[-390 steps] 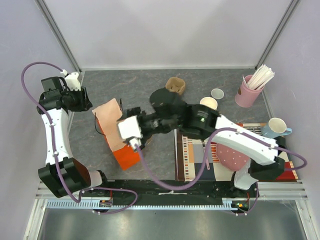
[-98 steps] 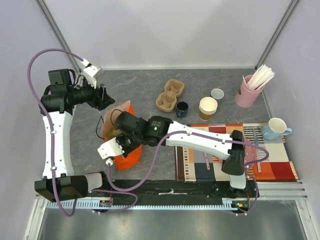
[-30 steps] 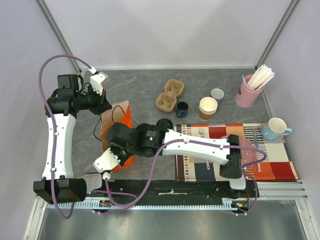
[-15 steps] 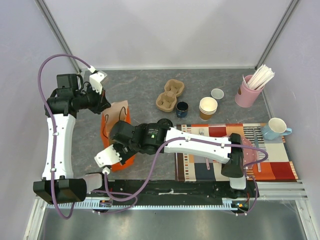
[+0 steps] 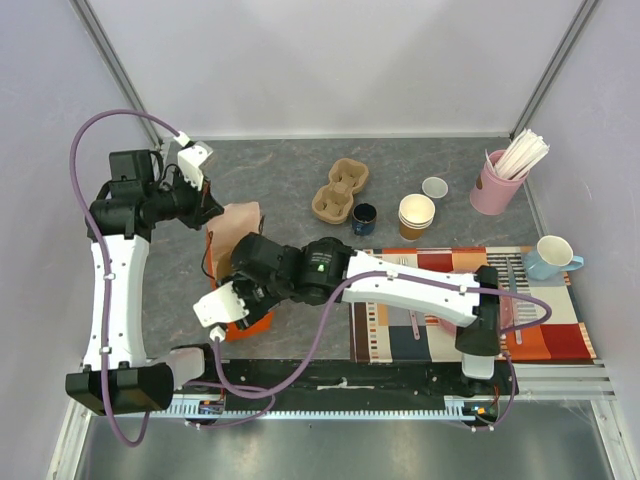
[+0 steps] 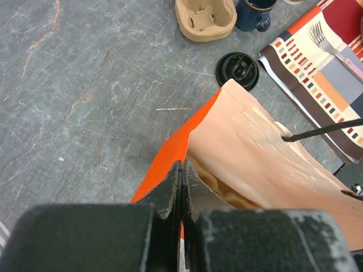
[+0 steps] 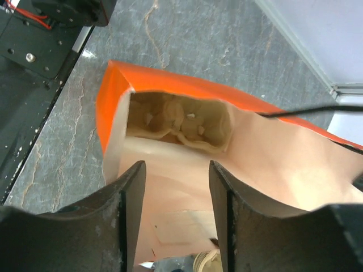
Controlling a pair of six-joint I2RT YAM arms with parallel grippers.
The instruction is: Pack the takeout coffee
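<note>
The takeout coffee shows in no view. An orange paper bag (image 5: 245, 322) (image 6: 167, 150) (image 7: 113, 96) with a pale lining stands open at the left of the table. My left gripper (image 5: 205, 205) (image 6: 182, 170) is shut on the bag's far rim. My right gripper (image 5: 243, 288) (image 7: 177, 170) hangs open over the bag's mouth with nothing between its fingers. Pale lumpy shapes lie at the bottom of the bag; I cannot tell what they are. A black lid (image 6: 237, 69) lies on the table just right of the bag, hidden under my right arm in the top view.
A pulp cup carrier (image 5: 340, 190) (image 6: 205, 17) and a dark blue mug (image 5: 364, 218) sit behind the bag. Further right are stacked paper cups (image 5: 416, 215), a small pale lid (image 5: 434, 187), a pink holder of straws (image 5: 497, 185), a blue mug (image 5: 550, 258) and a striped placemat (image 5: 540, 330).
My right gripper has gone from shut to open over the bag, and its arm has shifted a little right. The left gripper still holds the rim.
</note>
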